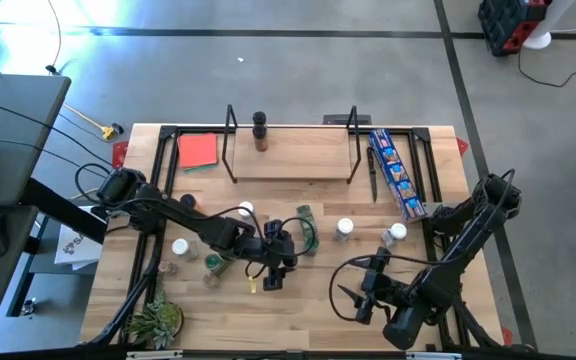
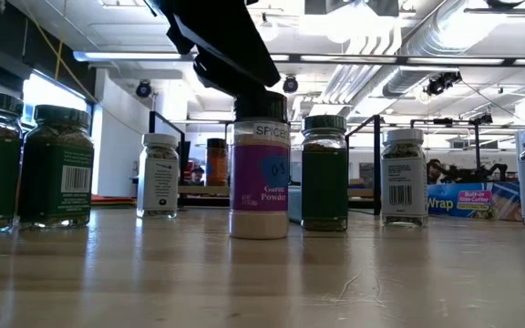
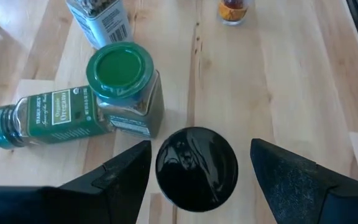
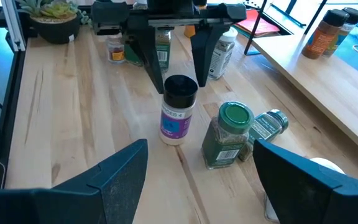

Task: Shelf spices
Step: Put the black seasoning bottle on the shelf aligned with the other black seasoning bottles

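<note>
A spice jar with a black lid (image 3: 196, 168) and a purple label (image 2: 260, 178) stands upright on the table. My left gripper (image 3: 201, 146) hovers over it, open, one finger on either side of the lid without touching it; the right wrist view shows these fingers (image 4: 151, 56) flanking the jar (image 4: 179, 109). My right gripper (image 4: 201, 149) waits open near the table's near right, pointing at the jar. The shelf (image 1: 293, 155) stands at the far edge with two dark-lidded jars (image 1: 260, 130) upright on its board.
A green-lidded jar (image 3: 120, 68) stands right beside the black-lidded one, and another green jar (image 3: 42, 118) lies on its side against it. More jars (image 1: 345, 228) are scattered mid-table. Also present are a blue packet (image 1: 396, 172), a red square (image 1: 197, 151) and a potted plant (image 1: 155, 322).
</note>
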Controlling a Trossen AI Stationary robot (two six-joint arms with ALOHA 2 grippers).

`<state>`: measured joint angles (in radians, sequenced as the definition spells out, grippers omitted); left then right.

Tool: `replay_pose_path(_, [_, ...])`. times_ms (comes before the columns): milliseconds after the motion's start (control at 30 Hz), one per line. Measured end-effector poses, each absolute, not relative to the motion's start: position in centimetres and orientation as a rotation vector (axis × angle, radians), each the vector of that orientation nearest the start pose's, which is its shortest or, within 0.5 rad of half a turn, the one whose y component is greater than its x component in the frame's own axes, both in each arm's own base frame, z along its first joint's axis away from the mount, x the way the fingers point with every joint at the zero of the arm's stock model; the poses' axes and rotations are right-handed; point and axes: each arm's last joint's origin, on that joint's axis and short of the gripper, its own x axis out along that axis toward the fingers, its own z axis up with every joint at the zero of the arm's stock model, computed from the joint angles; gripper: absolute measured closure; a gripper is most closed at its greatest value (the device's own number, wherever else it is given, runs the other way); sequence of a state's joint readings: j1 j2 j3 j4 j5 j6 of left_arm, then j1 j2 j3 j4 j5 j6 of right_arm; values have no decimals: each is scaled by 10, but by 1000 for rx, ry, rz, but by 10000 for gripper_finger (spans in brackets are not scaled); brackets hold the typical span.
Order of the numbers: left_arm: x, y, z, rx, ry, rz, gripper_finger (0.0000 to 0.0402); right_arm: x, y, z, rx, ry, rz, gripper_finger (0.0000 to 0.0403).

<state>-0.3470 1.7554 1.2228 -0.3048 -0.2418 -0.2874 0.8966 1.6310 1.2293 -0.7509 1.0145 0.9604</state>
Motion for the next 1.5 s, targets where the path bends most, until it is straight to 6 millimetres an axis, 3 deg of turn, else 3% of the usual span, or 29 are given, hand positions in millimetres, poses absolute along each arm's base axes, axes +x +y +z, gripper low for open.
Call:
replay_pose_path(467, [358,-122,204,-9,854,28,133,218,233,251,-15,521,-386,116])
replay_pose_path(1033, [358,-121,207,-45,856,49,205,218,233,250,-21,524,-387,116])
replay_pose_path(1133, [357,-120,222,-28,881,77,205,218,233,250,-21,524,-387,116])
replay_pose_path(1267, [351,-104,266,36,905,213,205,218,233,250,-21,524,-387,116])
replay_pose_path(1400, [339,-70,307,66,902,381,205,218,233,250,-22,524,-387,116])
replay_pose_path(1500, [329,-33,327,19,868,479,205,218,233,250,-22,524,-387,116])
